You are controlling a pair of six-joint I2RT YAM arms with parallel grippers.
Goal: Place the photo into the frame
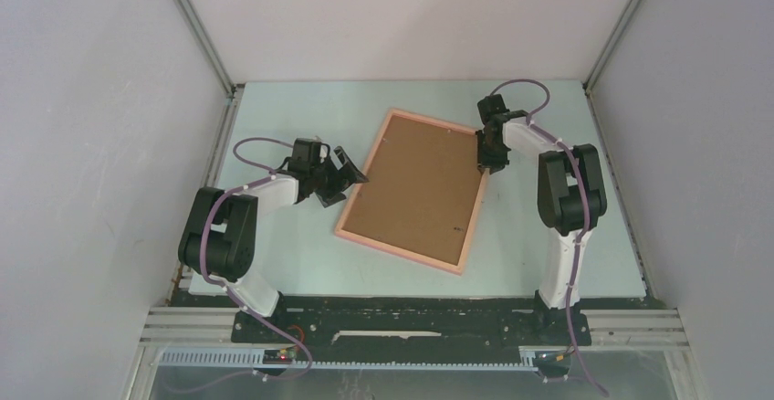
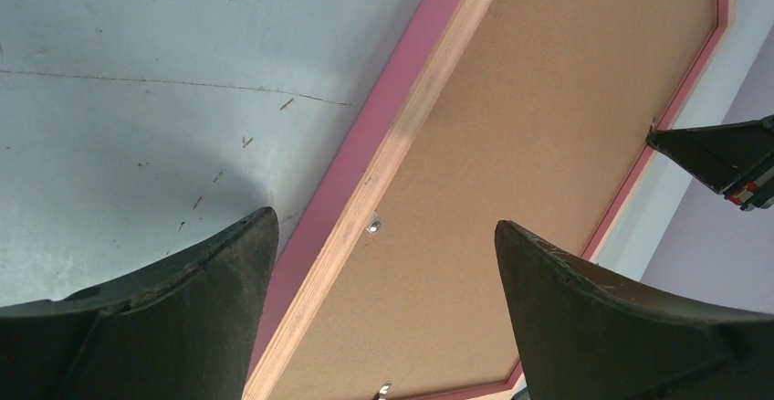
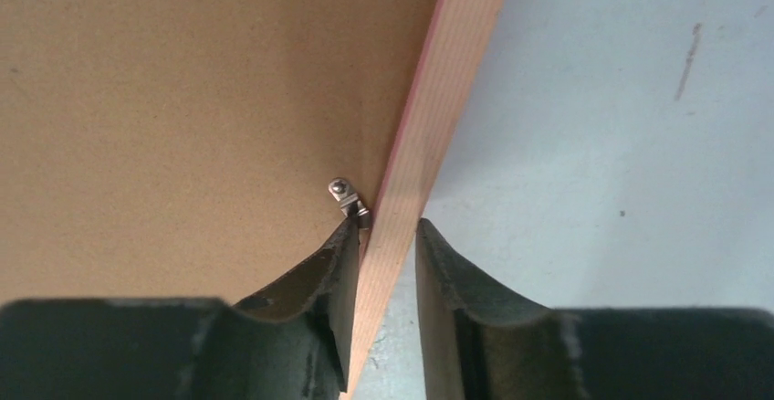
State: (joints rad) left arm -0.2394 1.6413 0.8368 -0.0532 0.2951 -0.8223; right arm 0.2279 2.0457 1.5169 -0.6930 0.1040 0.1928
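Note:
The frame [image 1: 398, 250], with a thin salmon-pink border, lies face down in the middle of the table, and the brown backing board [image 1: 415, 185] fills it. The photo is not in view. My left gripper [image 1: 349, 185] is open and empty at the frame's left edge. In the left wrist view it [image 2: 383, 219] hovers over the left rail [image 2: 402, 126] and the board [image 2: 548, 144]. My right gripper [image 1: 484, 164] is at the frame's right edge. In the right wrist view it [image 3: 385, 226] is closed around the wooden rail [image 3: 456, 71], with its inner finger at a small metal clip [image 3: 345, 194].
Small metal clips [image 2: 373, 226] sit along the frame's inner left edge over the board. The pale blue table [image 1: 566, 236] is walled by grey panels at the left, back and right. The arm bases stand on the black rail [image 1: 411, 313] at the near edge.

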